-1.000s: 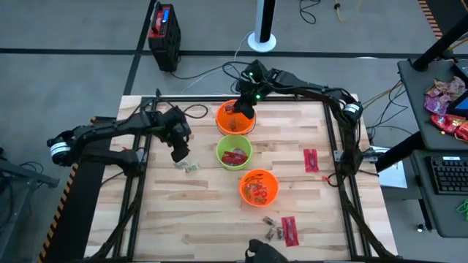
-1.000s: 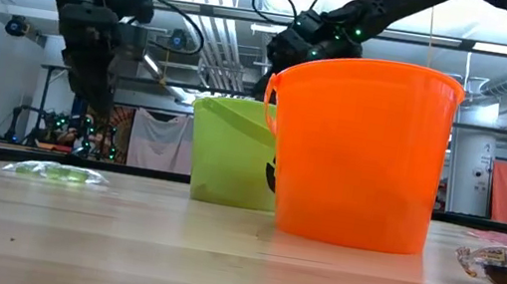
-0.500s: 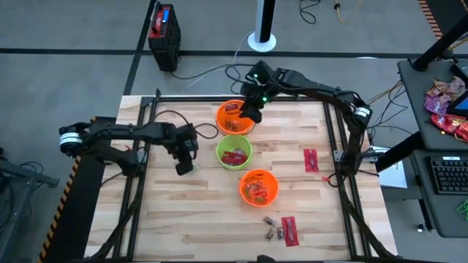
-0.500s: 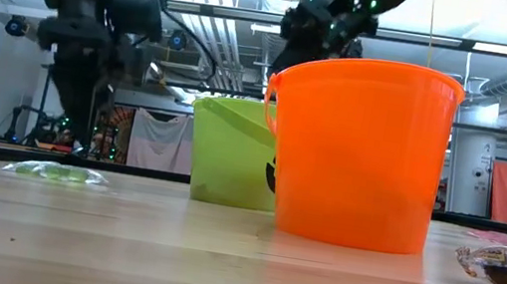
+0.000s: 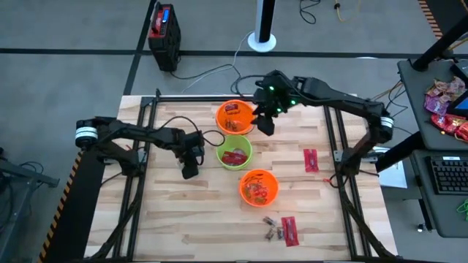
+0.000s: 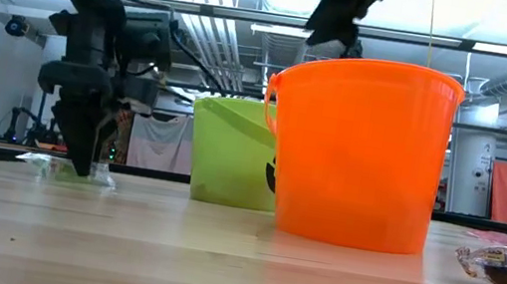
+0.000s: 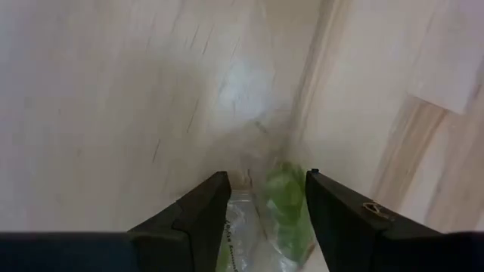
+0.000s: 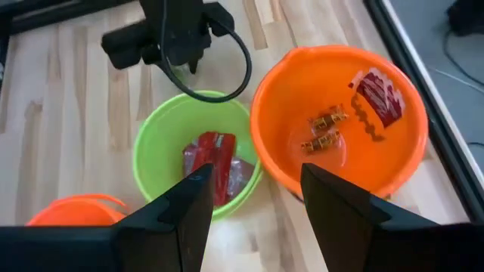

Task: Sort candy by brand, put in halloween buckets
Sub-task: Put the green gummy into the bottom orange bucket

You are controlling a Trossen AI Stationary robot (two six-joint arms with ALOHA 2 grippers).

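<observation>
Three buckets stand in a row at mid-table: a far orange bucket (image 5: 234, 117), a lime green bucket (image 5: 234, 153) and a near orange bucket (image 5: 259, 187). All three hold candy. My left gripper (image 5: 189, 172) is down at the table left of the green bucket. It is open, with a pale green wrapped candy (image 7: 287, 204) between its fingers. This candy lies flat on the wood (image 6: 56, 169). My right gripper (image 5: 267, 126) is open and empty, high up just right of the far orange bucket. My left gripper points down with one finger (image 7: 200, 215) on each side of the green candy's clear wrapper (image 7: 240, 215). I cannot tell whether the fingers touch it. The candy lies on the table.
A red packet (image 5: 311, 160) lies right of the buckets. Another red packet (image 5: 289, 230) and small brown pieces (image 5: 273, 228) lie near the front edge. In the low view the near orange bucket (image 6: 358, 153) hides much of the table. A black frame rims the table.
My left gripper has gone toward the table's right and near edges and down, to the green candy on the wood. My right gripper has risen from over the far orange bucket and gone toward the table's right edge.
</observation>
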